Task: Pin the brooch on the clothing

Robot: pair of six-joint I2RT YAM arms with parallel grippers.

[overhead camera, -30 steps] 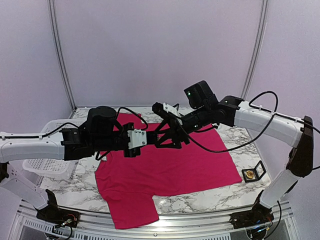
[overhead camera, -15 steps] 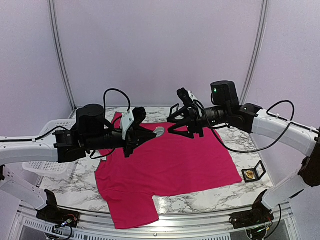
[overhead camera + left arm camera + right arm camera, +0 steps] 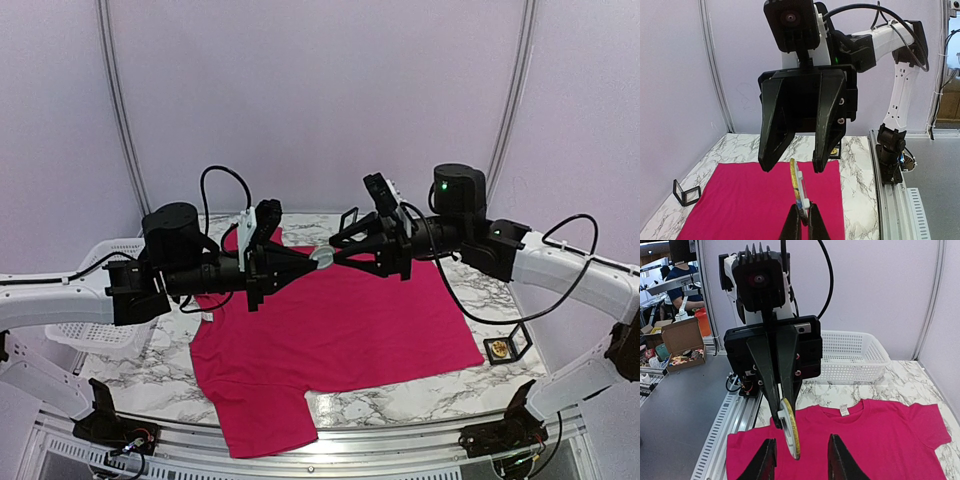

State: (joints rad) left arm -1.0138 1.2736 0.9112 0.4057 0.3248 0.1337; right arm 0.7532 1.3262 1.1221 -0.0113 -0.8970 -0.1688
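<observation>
Item, brooch [image 3: 322, 257]: left claw [image 3: 310, 261] is pinching it in mid-air over the shirt [image 3: 340, 325], which is lying flat on the desk [image 3: 455, 385]. Right claw [image 3: 337, 254], part open, is now bracketing it, having closed the earlier gap; a handover or pin opening is probably starting.

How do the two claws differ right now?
The left claw is shut, pinching the round brooch; the right claw is part open, its fingers spread and gripping nothing. The left claw points rightward, the right claw leftward. Both are black and hang tip to tip above the pink shirt.
</observation>
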